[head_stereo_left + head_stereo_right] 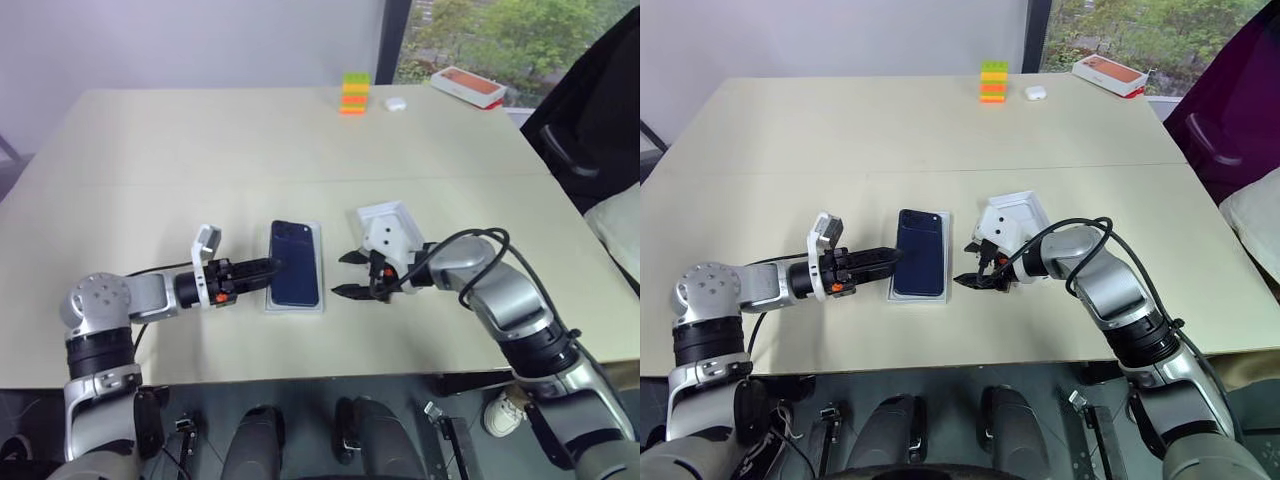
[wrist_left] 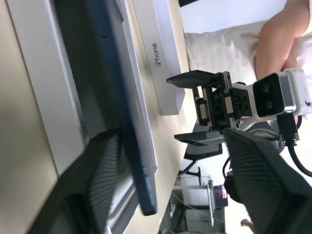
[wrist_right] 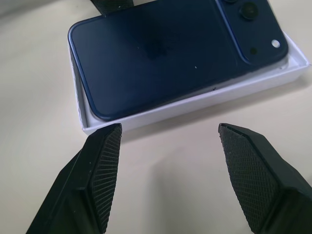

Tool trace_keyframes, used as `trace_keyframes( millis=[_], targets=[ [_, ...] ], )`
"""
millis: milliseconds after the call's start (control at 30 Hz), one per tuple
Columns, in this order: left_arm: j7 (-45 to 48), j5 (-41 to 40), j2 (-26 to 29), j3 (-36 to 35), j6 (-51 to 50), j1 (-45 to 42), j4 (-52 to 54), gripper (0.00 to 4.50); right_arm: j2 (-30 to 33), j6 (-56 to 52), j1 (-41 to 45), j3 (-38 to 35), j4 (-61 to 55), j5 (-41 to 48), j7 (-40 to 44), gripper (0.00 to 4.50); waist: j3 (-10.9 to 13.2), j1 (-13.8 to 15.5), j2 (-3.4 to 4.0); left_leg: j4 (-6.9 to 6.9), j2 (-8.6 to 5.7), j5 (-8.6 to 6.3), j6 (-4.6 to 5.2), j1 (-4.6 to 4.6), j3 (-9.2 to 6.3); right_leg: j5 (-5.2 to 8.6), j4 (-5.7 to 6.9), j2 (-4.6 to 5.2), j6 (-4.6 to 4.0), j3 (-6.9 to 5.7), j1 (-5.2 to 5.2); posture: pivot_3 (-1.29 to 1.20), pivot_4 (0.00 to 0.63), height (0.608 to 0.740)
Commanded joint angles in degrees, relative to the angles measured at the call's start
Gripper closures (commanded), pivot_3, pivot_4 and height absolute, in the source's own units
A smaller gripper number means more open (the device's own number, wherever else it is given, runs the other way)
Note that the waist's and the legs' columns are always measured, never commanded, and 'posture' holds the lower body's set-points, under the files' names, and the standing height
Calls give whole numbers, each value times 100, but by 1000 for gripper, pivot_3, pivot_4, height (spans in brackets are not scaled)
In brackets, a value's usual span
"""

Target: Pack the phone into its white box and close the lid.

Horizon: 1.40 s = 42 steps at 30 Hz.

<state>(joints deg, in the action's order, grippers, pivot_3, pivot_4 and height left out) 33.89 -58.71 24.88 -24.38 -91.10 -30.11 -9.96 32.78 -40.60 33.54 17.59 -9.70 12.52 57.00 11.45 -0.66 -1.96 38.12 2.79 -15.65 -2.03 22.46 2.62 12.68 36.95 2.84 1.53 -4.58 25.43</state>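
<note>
Resting askew, the slim navy glossy phone (image 3: pixel 161 53) is lying in the shallow white cardboard box (image 3: pixel 195 105). Both hands, left (image 1: pixel 272 266) and right (image 1: pixel 345 274), are flanking the box, open and empty; pressing gently should seat it.

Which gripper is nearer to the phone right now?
Left. The left gripper has its fingertips at the edge of the phone, which lies in the white box. The right gripper hangs open just off the box's other long side, apart from it.
</note>
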Motion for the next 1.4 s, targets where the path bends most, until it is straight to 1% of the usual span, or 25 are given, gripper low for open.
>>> trace_keyframes(
  millis=[33, 100, 400, 567, 700, 733, 767, 800, 833, 900, 933, 967, 1100, 1300, 1367, 1400],
  targets=[
    [99, -147, 213, -39, -80, -222, 268, 1130, -61, 129, 150, -23, 1, 2, -30, 1168, 1, -4, -1, 0, 0, 0, 0, 1, 0, 0, -1, 0, 0, 0, 0, 0, 150, 740],
    [107, -253, 283, -53, -124, -261, 286, 1130, -83, 147, 185, -13, 52, -13, -45, 1168, 1, -4, -1, 0, 0, 0, 0, 1, 0, 0, 0, 0, 0, -1, 1, 0, 150, 740],
    [292, -233, 681, -10, -87, -62, 489, 1130, -141, 238, 269, 18, 187, -44, -43, 1168, 1, -10, -1, 0, 0, 0, 0, 0, 0, 0, 1, 0, 0, 0, 1, 0, 150, 740],
    [334, -115, 879, -45, 223, 56, 562, 1130, -175, 267, 293, -41, 251, -44, -72, 1168, 1, -5, 0, 0, 1, 0, 0, -1, -1, 0, 1, 0, 0, 0, 1, 0, 150, 740],
    [382, -75, 989, -38, 549, 155, 697, 1130, -164, 331, 285, -196, 336, 21, -97, 1168, 1, -3, 0, 0, 1, 0, 0, 0, -1, 0, 0, 1, -1, 0, 1, 0, 150, 740],
    [367, 0, 1042, -51, 690, 163, 660, 1130, -195, 270, 282, -341, 384, 83, -189, 1168, 1, -3, 0, 0, 1, 0, 0, 0, 0, 0, 0, 2, -1, 0, 1, 0, 150, 740],
    [366, 76, 1087, -54, 841, 162, 606, 1636, -193, 242, 281, -430, 424, 134, -206, 1726, 1, -2, 0, 0, 1, 0, 0, 0, 0, 0, 0, 2, -1, 0, 1, 0, 150, 740],
    [342, 219, 1154, 13, 1010, 165, 576, 1958, -140, 339, 268, -422, 437, 85, -190, 2044, 1, -1, 0, 0, 0, 0, 0, 0, 1, 0, 0, 2, -1, 0, 1, 0, 150, 740],
    [330, 343, 1192, 77, 1172, 156, 536, 2400, -105, 429, 257, -394, 467, 14, -191, 2527, 1, 0, 0, 0, 0, 0, 0, 0, 1, 0, 0, 2, -1, 0, 1, 0, 150, 740],
    [352, 457, 1210, 195, 1329, 128, 475, 3481, -105, 553, 217, -297, 526, -94, -205, 3559, 1, -1, 0, 0, 0, 0, 0, 0, 2, 0, 0, 1, -1, -1, 1, 0, 150, 740],
    [366, 542, 1200, 312, 1407, 133, 438, 3929, -129, 637, 195, -217, 559, -184, -251, 4043, 1, -1, 0, 0, 0, 0, 0, 0, 2, 0, 0, 2, -1, 0, 1, 0, 150, 740],
    [378, 661, 1203, 452, 1517, 160, 445, 4481, -162, 694, 189, -162, 593, -248, -294, 4500, 1, -1, 0, 0, 0, 0, 0, 0, 2, 0, 0, 2, -1, 0, 1, 0, 150, 740],
    [361, 958, 1005, 864, 1841, 212, 452, 4481, -344, 868, 218, -22, 773, -485, -512, 4500, 1, -1, 0, 0, 0, 0, 0, 0, 4, 0, 0, 2, -1, 1, 1, 0, 150, 740],
    [174, 1557, 645, 1409, 2412, -16, 297, 4481, -462, 1178, 219, 327, 942, -924, -666, 4500, 1, 1, 0, 0, 0, 0, 0, 0, 4, -1, 1, 2, -1, 1, 1, 0, 150, 740],
    [267, 1824, 644, 1776, 2623, 15, 378, 4481, -441, 1419, 221, 556, 1068, -1333, -854, 4500, 1, 0, 0, 0, 0, 0, 0, 0, 4, -1, 1, 1, -1, 1, 1, 0, 150, 740],
    [272, 1838, 597, 1812, 2627, 11, 376, 4481, -470, 1404, 215, 575, 1115, -1386, -902, 4500, 1, -5, 0, 0, 0, 0, 0, 0, 4, -1, 1, 1, -1, 1, 0, 0, 150, 740]
  ],
)
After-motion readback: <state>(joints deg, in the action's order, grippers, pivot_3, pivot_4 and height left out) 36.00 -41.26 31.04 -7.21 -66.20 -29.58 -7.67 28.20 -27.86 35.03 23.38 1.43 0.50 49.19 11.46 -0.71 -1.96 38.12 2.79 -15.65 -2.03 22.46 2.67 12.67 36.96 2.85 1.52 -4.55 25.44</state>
